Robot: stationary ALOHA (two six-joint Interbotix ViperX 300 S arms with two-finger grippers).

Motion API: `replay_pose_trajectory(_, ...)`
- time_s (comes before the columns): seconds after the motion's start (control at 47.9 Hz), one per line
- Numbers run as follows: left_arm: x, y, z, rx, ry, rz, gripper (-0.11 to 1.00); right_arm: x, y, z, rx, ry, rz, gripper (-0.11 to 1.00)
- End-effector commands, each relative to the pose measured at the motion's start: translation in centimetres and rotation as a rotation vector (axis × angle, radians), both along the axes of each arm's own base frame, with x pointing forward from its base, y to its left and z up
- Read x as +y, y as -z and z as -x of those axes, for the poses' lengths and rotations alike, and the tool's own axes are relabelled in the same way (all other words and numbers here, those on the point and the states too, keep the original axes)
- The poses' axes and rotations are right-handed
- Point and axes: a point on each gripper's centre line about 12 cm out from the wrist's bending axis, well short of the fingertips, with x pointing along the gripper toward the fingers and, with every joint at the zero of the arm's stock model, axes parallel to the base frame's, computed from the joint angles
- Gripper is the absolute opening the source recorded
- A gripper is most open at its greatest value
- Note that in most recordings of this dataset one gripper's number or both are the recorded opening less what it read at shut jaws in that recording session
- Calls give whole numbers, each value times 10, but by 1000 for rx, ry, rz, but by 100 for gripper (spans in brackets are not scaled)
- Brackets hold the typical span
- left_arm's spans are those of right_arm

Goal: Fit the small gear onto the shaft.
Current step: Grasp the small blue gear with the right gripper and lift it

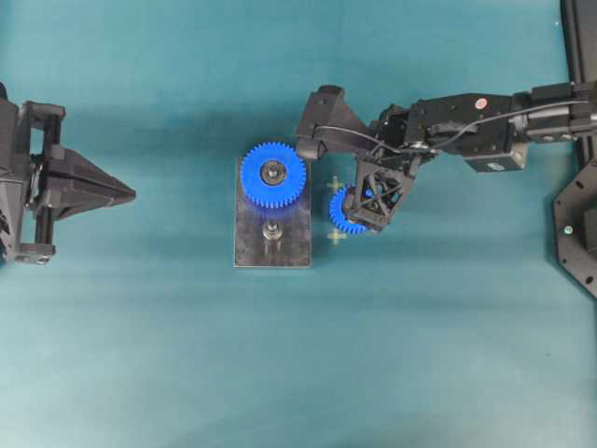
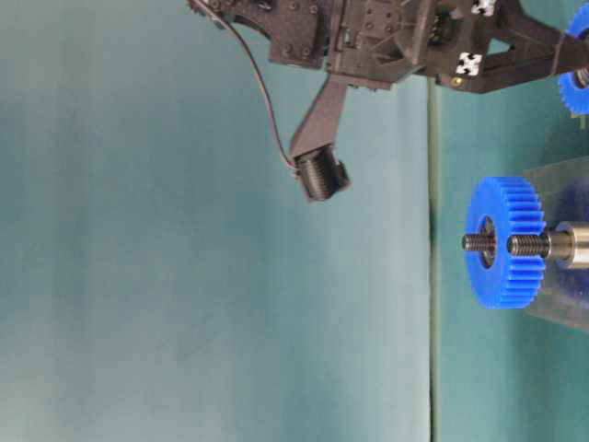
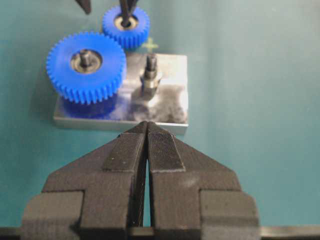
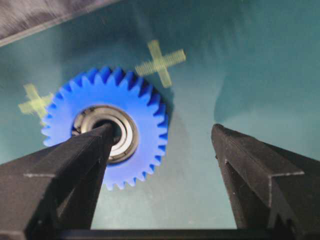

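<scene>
The small gear (image 1: 343, 215) (image 4: 140, 95) lies flat on the teal mat, right of the dark plate (image 1: 291, 252). My right gripper (image 1: 369, 207) (image 4: 162, 129) hovers over it, open. One fingertip (image 4: 100, 137) sits over the gear's silvery bearing centre and the other fingertip (image 4: 225, 140) stands off beyond the teeth. The bare shaft (image 1: 272, 230) (image 3: 151, 67) rises upright from the plate (image 3: 172, 107), next to the larger blue gear (image 1: 273, 175) (image 3: 86, 65). My left gripper (image 1: 129, 195) (image 3: 147, 126) is shut and empty, far left, pointing at the plate.
Two yellow cross marks (image 1: 336, 185) (image 1: 337, 236) flank the small gear on the mat. In the table-level view the larger gear (image 2: 504, 241) stands on its own pin beside the shaft (image 2: 534, 245). A black frame (image 1: 578, 233) borders the right edge.
</scene>
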Motion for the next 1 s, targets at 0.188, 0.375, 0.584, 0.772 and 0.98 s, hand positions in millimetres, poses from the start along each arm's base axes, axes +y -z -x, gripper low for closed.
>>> replay_pose_trajectory(0.188,0,-3,-1,-12,-2,0,0,-2,-2,-7,-7,10,1,83)
replay_pose_trajectory(0.375,0,-3,-1,-12,-2,0,0,-3,0,-10,45,8,-11,76)
replay_pose_trajectory(0.584,0,0,-1,-6,-2,1,0,-3,-9,-15,54,10,-16,34)
replay_pose_trajectory(0.772,0,-1,0,-8,-4,4,0,4,-36,-26,22,16,-33,34)
replay_pose_trajectory(0.98,0,-1,0,-8,-8,14,0,21,-86,-48,-45,-17,-43,34)
